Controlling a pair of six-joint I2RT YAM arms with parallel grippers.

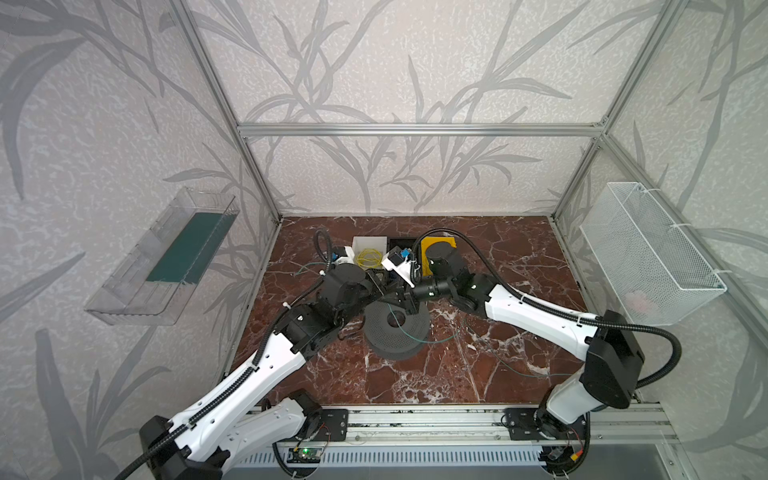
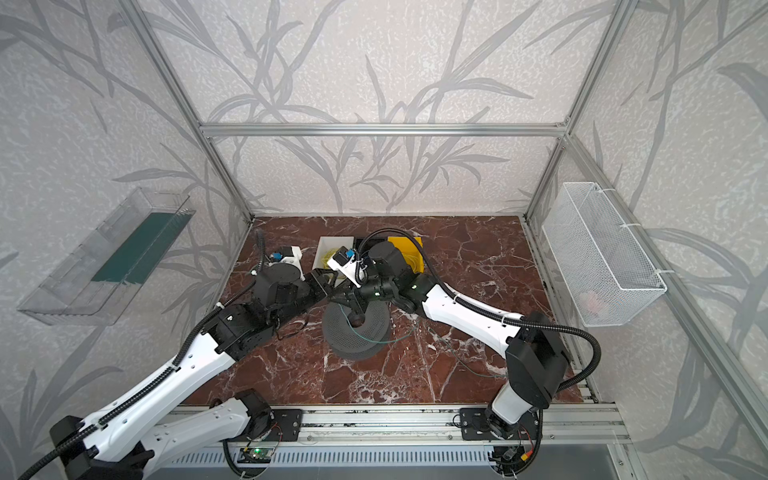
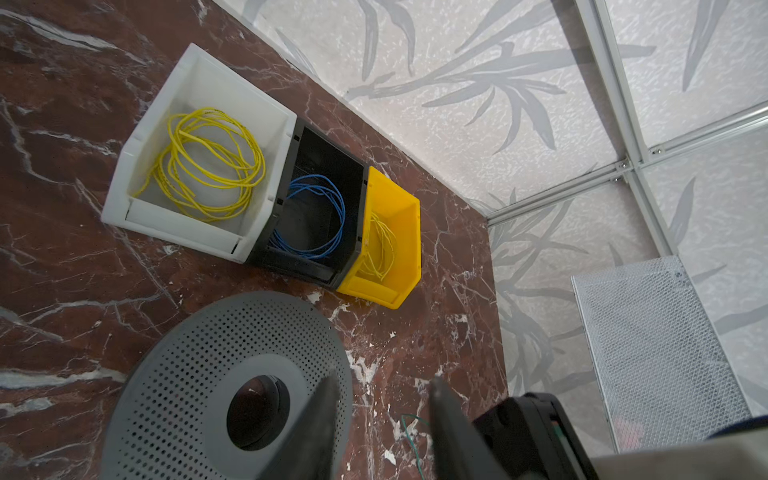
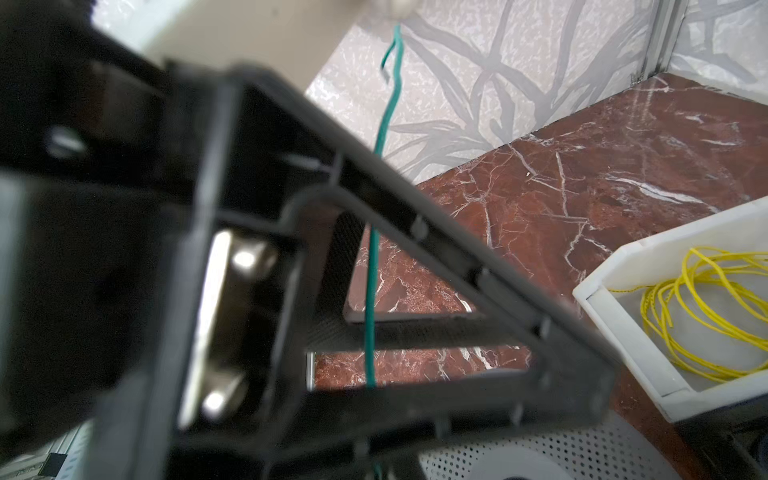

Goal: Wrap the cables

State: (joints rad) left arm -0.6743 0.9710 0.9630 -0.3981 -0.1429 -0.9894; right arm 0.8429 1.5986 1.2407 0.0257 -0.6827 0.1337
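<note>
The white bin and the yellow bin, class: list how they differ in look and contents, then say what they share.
Colour: the white bin is white, the yellow bin bright yellow. Place: they sit at opposite ends of the row, the black bin between them. Contents: the white bin's yellow wire coil stands out; the yellow bin's coil blends with its walls. Shared: both are open-topped and hold yellow wire.
</note>
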